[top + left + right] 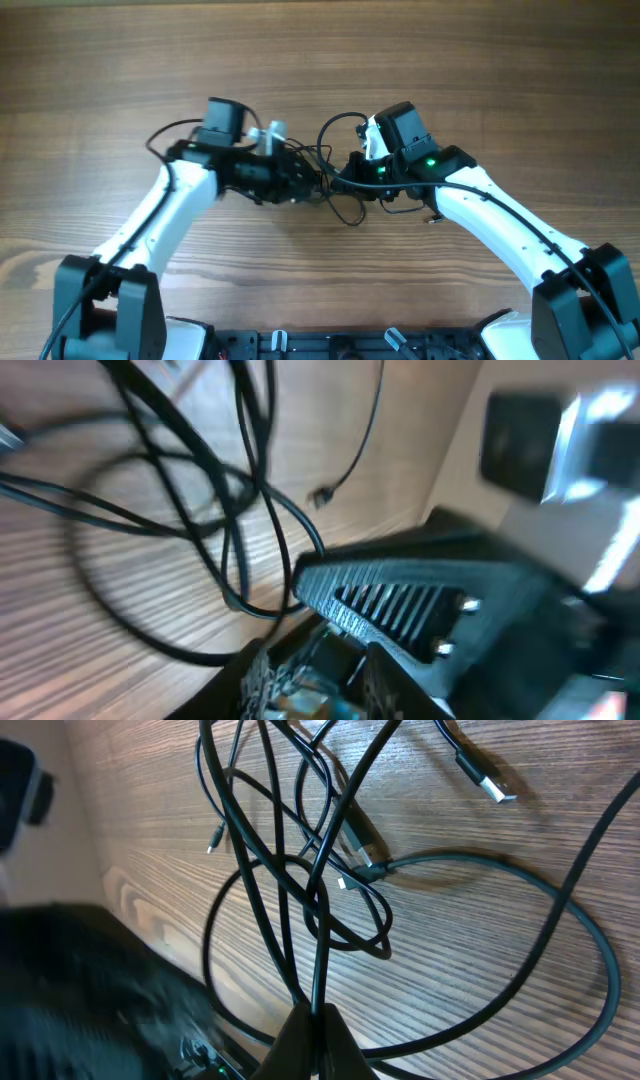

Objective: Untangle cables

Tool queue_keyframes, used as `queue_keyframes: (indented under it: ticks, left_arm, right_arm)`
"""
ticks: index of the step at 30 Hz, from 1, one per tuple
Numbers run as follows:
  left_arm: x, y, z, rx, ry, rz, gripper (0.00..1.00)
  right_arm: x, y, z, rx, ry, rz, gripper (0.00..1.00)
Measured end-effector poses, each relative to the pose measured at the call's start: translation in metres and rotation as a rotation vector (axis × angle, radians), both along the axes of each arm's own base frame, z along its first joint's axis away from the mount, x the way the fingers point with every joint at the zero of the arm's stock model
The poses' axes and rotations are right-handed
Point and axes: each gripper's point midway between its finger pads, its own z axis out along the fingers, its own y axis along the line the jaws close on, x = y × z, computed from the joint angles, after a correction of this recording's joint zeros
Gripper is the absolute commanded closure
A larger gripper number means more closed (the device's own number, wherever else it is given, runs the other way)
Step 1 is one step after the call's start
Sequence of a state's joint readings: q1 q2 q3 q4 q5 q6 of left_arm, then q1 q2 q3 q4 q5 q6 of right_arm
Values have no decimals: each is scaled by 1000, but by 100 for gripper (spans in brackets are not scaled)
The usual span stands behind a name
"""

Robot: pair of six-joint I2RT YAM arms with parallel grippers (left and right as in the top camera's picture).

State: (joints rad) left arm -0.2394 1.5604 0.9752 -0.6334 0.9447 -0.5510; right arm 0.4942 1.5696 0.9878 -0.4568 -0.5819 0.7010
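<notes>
You are pinching a few strands of the thin black cables [355,845] in the right tool [315,1020], whose jaws are standing closed on them. The strands are fanning out from its fingertips into crossing loops lying on the wood-grain table [480,60]. The left tool [305,185] is sitting just beside the same heap, which is lying between the two arms. From its blurred wrist view I cannot tell whether its jaws are standing wide or narrow, or whether any cord is lying between them.

The main risk, as I am judging it, is tightening. Several loops are crossing near a dark connector body, so pulling the right tool away would likely be cinching that crossing rather than freeing it. If the left tool is closing on more than one strand, you would be dragging the whole bundle along. The silvery-tipped plug [490,782] is lying loose and could be catching inside a loop. The two tools are also working near each other and could be bumping.

Seen from overhead, the bundle is running roughly left to right between the tools. One loop is arching toward the far edge and another is sagging toward the robot's base. The silvery plug is pointing away from the knot.
</notes>
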Motion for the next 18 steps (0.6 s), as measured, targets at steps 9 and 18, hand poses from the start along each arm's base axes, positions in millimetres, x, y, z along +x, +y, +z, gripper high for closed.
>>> queue_keyframes:
  ticks: [9, 18]
  left_arm:
    - [-8, -17, -19, 148, -42, -29, 67]
    - [-5, -14, -22, 170, -24, 0, 74]
  right_arm:
    - [0, 0, 0, -2, 0, -1, 96]
    - [0, 0, 0, -2, -1, -1, 96]
